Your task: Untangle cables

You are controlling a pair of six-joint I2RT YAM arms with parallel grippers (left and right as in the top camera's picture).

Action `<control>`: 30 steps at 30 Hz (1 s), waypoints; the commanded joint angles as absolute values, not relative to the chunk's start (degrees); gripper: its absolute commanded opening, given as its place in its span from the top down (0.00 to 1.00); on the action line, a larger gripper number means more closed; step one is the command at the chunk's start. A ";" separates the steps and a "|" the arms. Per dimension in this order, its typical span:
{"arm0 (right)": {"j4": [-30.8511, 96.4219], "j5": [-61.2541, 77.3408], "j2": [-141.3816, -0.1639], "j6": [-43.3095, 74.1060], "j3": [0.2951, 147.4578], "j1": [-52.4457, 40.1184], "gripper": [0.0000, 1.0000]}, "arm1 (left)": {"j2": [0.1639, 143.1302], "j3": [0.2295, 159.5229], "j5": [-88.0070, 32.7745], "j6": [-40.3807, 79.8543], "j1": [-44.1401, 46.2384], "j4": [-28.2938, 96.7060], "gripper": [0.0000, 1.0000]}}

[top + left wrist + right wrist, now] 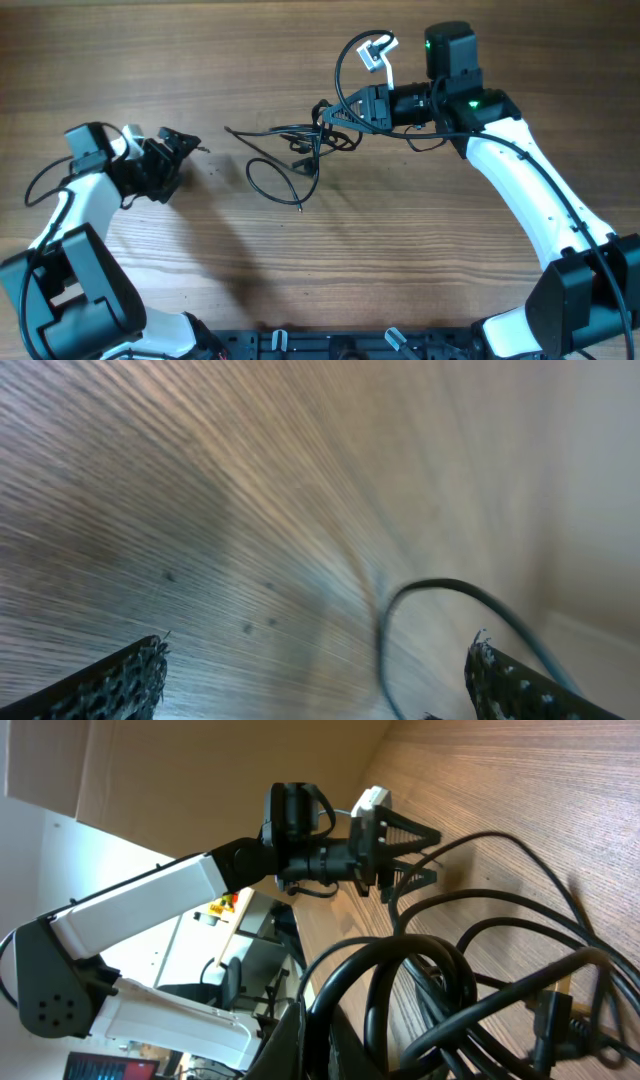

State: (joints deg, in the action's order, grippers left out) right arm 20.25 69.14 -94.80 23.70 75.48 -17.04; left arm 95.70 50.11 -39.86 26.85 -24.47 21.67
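Note:
The cables [290,140] are thin black cords tangled in the middle of the wooden table, with one loop [272,182] trailing toward the front. My right gripper [328,115] is shut on the right end of the bundle. In the right wrist view the cords [480,970] fill the foreground, and one is pinched in the jaws [340,1040]. My left gripper [185,148] is open and empty, left of the tangle and apart from it. Its fingers [315,680] are spread wide low over the wood, and a blurred thin cord [430,588] curves ahead of them.
The wooden table [420,260] spreads all round. The right arm's own thick wire with a white connector [378,52] arches behind its gripper. A black rail [330,345] runs along the front edge. The left arm [300,850] shows across the table in the right wrist view.

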 commanded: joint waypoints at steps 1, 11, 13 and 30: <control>20.21 69.47 -93.43 22.28 76.27 -16.84 0.96 | 96.27 49.84 -62.26 25.56 -29.65 21.43 0.06; 20.73 70.17 -93.43 22.48 76.27 -16.84 0.96 | 94.48 49.84 -81.03 10.50 -11.66 -0.08 0.01; 20.51 70.08 -93.43 22.52 76.27 -16.84 0.96 | 94.50 49.84 -80.53 10.63 -6.59 -2.22 0.00; 23.81 62.85 -93.43 23.55 76.27 -16.86 0.96 | 94.48 49.84 -71.44 10.68 -4.23 -2.85 0.00</control>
State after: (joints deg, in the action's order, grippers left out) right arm 24.03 61.41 -94.80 24.36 75.48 -17.04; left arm 95.64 49.78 -66.65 11.81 -4.27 0.97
